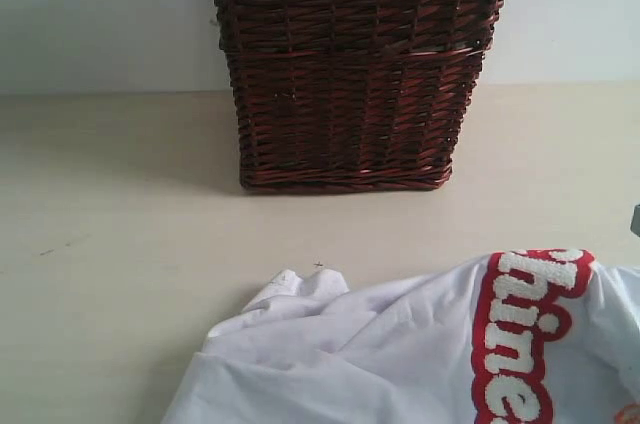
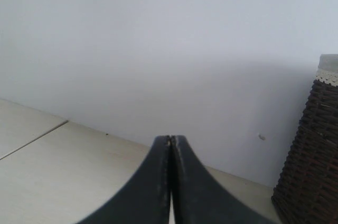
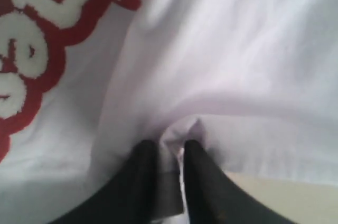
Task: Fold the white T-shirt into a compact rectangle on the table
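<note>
The white T-shirt [image 1: 380, 344] lies rumpled at the front of the table [image 1: 120, 244], its red-outlined fuzzy letters [image 1: 525, 329] on the right. In the right wrist view the shirt [image 3: 227, 49] fills the picture, and my right gripper [image 3: 170, 147] is slightly open around a bunched fold of its white cloth, with the red letters [image 3: 42, 49] beside it. My left gripper [image 2: 170, 140] is shut on nothing, held above the table [image 2: 63, 166] and facing the white wall. Neither gripper shows in the exterior view, apart from a dark sliver at the right edge.
A tall dark brown wicker basket [image 1: 350, 64] with a lace rim stands at the back middle of the table, against the white wall. Its side [image 2: 314, 155] also shows in the left wrist view. A seam [image 2: 31, 139] crosses the table.
</note>
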`<action>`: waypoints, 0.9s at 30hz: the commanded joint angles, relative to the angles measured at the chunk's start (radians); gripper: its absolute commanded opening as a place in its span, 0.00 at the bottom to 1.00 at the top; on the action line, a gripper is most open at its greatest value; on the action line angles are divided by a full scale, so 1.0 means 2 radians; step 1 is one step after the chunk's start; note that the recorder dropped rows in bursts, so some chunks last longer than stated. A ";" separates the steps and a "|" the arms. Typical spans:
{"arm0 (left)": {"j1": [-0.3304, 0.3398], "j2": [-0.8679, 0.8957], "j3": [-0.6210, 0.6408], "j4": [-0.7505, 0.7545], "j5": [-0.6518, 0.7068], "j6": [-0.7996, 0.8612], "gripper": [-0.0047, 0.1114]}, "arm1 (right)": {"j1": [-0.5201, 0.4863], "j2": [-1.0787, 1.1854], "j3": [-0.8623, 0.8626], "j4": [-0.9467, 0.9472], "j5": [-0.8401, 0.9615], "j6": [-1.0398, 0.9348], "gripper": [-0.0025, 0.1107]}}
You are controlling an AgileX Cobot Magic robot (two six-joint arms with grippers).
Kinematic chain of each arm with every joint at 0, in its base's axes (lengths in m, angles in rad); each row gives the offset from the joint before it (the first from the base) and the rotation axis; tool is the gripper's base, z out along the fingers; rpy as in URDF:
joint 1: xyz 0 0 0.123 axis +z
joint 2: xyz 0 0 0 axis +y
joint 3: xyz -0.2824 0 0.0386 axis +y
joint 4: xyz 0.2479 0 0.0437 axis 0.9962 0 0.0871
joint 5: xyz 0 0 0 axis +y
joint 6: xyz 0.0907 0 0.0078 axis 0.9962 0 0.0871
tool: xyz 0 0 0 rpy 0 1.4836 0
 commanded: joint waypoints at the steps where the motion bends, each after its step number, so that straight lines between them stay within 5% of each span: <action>1: 0.001 -0.003 0.002 0.002 0.001 0.001 0.04 | -0.001 -0.001 -0.002 0.002 -0.008 0.007 0.44; 8: 0.001 -0.003 0.002 0.002 0.001 0.001 0.04 | -0.001 -0.102 -0.002 0.092 -0.023 -0.098 0.48; 15: 0.001 -0.003 0.002 0.002 0.001 0.001 0.04 | -0.001 -0.249 -0.002 0.131 -0.171 -0.190 0.48; 21: 0.001 -0.003 0.002 0.002 0.001 0.001 0.04 | -0.001 -0.170 -0.002 0.129 -0.227 -0.127 0.47; 27: 0.001 -0.003 0.002 0.002 0.001 0.001 0.04 | -0.001 -0.066 -0.002 0.032 -0.226 -0.115 0.47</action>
